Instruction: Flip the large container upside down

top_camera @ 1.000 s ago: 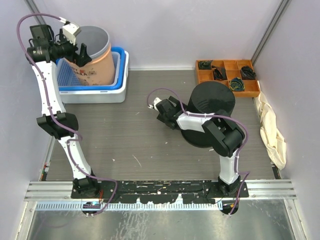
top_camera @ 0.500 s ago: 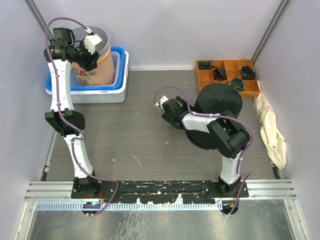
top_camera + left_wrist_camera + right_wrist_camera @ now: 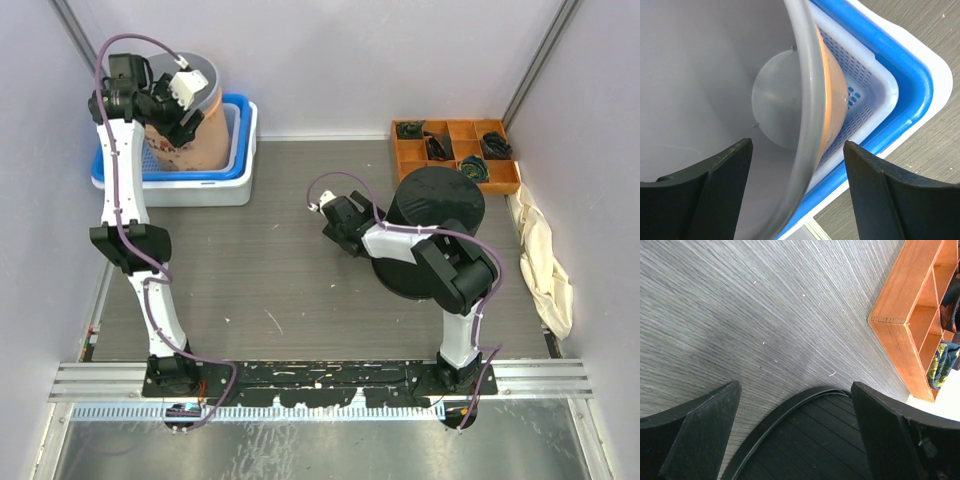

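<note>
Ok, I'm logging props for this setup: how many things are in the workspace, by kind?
Round containers: 2 (orange bucket, black container)
Nested crates: 3 (white basket, blue basket, white tub)
Divided wooden tray: 1
Cloth bag: 1
Total: 7

The large orange container [image 3: 205,145], grey inside, stands upright, mouth up, in the blue basket [image 3: 238,140].

The left pincer [image 3: 797,145] straddles the grey rim of the large container [image 3: 700,65].
</note>
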